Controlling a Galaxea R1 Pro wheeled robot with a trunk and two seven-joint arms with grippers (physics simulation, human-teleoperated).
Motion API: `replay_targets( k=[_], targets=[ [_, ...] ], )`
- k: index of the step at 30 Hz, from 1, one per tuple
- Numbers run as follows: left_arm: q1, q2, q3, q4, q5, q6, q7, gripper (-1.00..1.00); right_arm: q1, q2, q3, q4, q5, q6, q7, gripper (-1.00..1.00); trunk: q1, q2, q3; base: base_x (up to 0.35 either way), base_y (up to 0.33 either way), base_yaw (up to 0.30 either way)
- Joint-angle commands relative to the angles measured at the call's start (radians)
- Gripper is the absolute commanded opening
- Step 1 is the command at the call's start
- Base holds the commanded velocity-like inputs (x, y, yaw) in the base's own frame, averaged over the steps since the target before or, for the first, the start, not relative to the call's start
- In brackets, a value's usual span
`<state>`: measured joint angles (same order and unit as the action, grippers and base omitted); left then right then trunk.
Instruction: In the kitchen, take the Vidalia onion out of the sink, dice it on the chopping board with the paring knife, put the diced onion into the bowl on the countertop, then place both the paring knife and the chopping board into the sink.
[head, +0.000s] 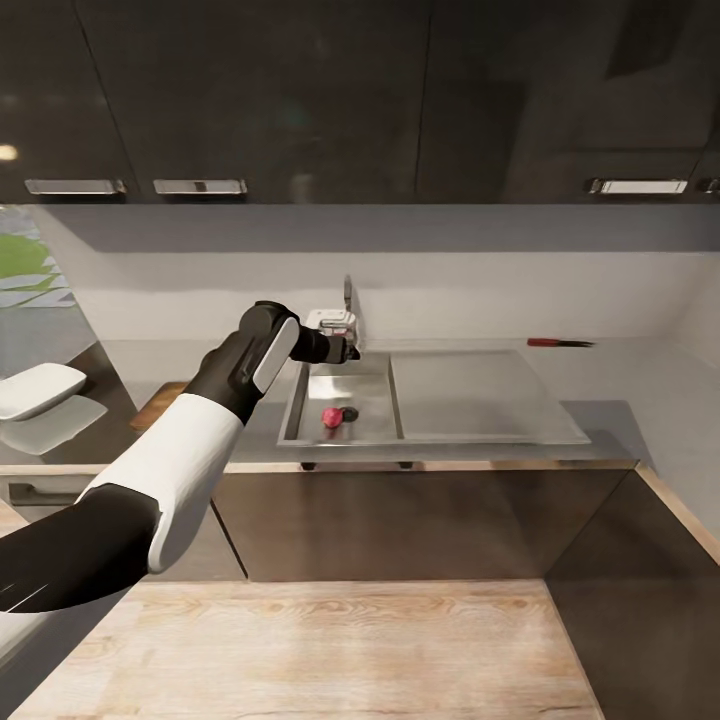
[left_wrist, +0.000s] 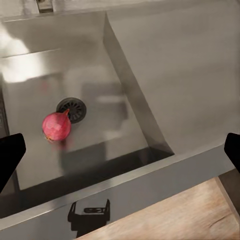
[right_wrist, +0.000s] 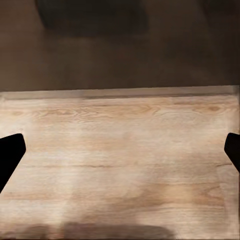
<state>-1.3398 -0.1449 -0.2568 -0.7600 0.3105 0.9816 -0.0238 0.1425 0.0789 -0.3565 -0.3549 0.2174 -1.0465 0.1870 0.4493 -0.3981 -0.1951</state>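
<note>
The Vidalia onion (head: 331, 417) (left_wrist: 56, 126) lies in the sink (head: 300, 405) beside the round drain (left_wrist: 72, 109). My left gripper (head: 340, 340) (left_wrist: 120, 150) hangs open above the basin, well clear of the onion, with its dark fingertips (left_wrist: 10, 155) spread wide. The paring knife (head: 560, 342) rests on the countertop (head: 610, 385) at the back right. At the left stands the white bowl (head: 38, 388). A corner of the chopping board (head: 158, 403) shows behind my left arm. My right gripper (right_wrist: 120, 155) is open over the wooden floor, holding nothing.
A flat drainboard (head: 480, 395) adjoins the basin on its right. The tap (head: 348, 295) rises behind the sink, close to my left gripper. Dark wall cabinets (head: 360, 100) hang overhead. Dark cabinet fronts (head: 420, 520) stand below the worktop, and wooden floor (head: 320, 650) lies in front.
</note>
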Motion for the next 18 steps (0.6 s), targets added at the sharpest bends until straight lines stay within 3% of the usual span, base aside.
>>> replay_targets(
  k=[1,9,12,18],
  targets=[
    [-0.001,0.000,-0.001,0.000,-0.002,0.003,-0.002,1.00,0.017,0.002,-0.008,-0.003,0.003,-0.001,0.009,1.00,0.001,-0.002,-0.002,0.000,0.000,0.000],
    [-0.001,0.001,-0.001,0.000,-0.002,0.002,-0.002,1.00,0.133,0.009,-0.009,-0.005,0.004,-0.001,0.011,1.00,0.001,-0.002,-0.002,0.000,0.000,0.000],
    [-0.001,0.001,-0.001,0.000,-0.002,0.002,-0.002,1.00,0.139,0.004,-0.012,-0.014,0.004,-0.001,0.010,1.00,0.001,-0.002,-0.002,0.000,0.000,0.000],
    [-0.001,0.002,-0.001,-0.001,-0.003,0.001,-0.001,1.00,0.142,0.005,-0.018,-0.149,0.000,-0.001,-0.003,1.00,0.001,-0.002,-0.002,0.000,0.000,0.000]
  ],
)
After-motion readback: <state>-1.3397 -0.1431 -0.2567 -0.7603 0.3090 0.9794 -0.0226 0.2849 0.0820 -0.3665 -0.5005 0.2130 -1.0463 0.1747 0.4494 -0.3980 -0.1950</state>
